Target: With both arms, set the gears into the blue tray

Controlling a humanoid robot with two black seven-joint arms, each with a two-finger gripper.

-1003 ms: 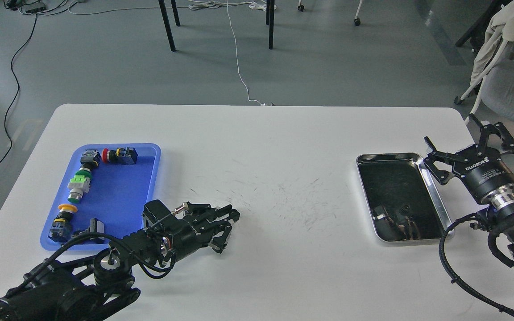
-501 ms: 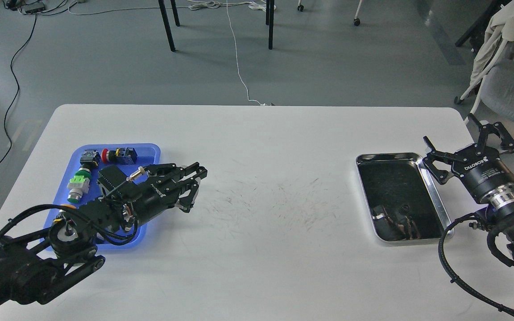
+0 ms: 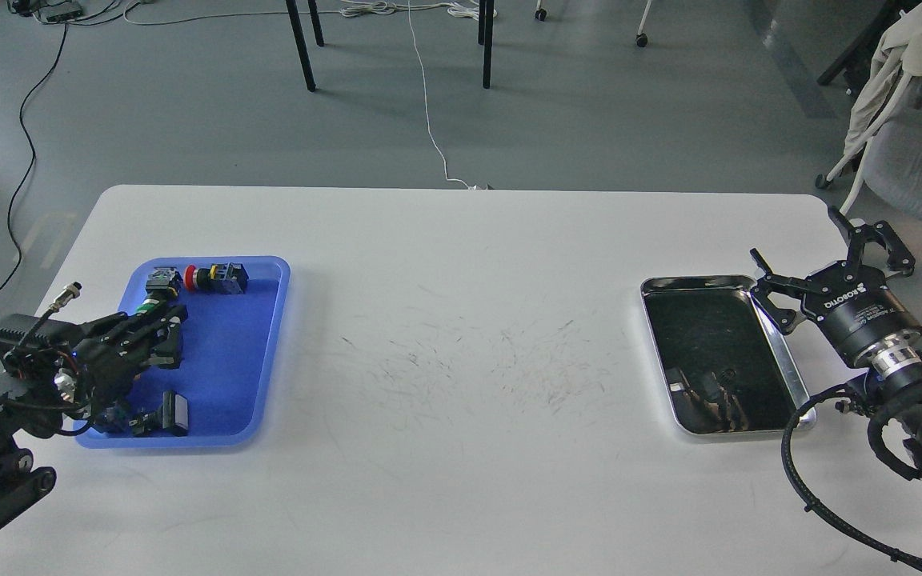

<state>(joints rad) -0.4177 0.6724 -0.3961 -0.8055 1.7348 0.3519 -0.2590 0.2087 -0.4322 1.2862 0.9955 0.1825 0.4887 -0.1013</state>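
Note:
The blue tray lies at the table's left. My left gripper hangs over the tray's left half with its fingers pointing right. It is dark against the parts beneath, so its state and whether it holds anything are unclear. My right gripper is open and empty, just off the right rim of the steel tray. No gear shows clearly. A faint small ring on the steel tray's dark bottom may be a gear or a reflection.
In the blue tray lie a red-capped switch, a black block and further switches partly hidden under my left gripper. Faint scuff marks cover the white table. Chairs stand past its right edge, table legs and cables beyond the far edge.
My left arm has swung left and back, from just past the blue tray's right rim to over its left half. My right gripper has shifted slightly left, still open.

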